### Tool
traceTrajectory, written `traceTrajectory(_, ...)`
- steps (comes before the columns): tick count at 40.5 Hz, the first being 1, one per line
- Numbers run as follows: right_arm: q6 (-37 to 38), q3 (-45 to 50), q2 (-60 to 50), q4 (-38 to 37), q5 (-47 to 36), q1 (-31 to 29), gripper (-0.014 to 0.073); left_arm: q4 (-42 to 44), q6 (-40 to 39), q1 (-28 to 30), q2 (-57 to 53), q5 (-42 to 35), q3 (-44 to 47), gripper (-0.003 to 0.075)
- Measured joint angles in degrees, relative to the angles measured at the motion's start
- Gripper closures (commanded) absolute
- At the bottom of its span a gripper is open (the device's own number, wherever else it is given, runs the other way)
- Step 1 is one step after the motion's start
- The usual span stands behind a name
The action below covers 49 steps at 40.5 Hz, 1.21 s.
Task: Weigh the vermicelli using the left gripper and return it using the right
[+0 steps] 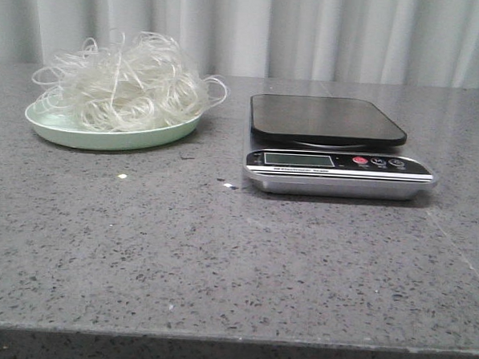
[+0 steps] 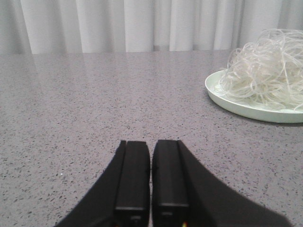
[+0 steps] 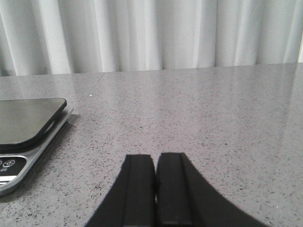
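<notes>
Your left gripper [image 2: 150,175] sat low over the speckled grey stone table [image 1: 219,259], its black jaws pressed together and holding nothing. Ahead of those jaws and off to one side, the loose tangle of translucent whitish vermicelli [image 2: 265,66] filled the shallow pale green round plate [image 2: 246,109]. Your right gripper [image 3: 155,189] was likewise closed and empty; the silver digital kitchen scale [image 3: 28,127], its dark glass platform bare, stood just beside its jaws.
</notes>
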Motion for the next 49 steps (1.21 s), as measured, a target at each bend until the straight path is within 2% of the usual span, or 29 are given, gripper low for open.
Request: traceTrajectory(49,0.00,0.00,0.00,0.00,0.00,0.00,0.0442,0.00,0.00,0.00,0.00,-1.01,0.00,0.0584)
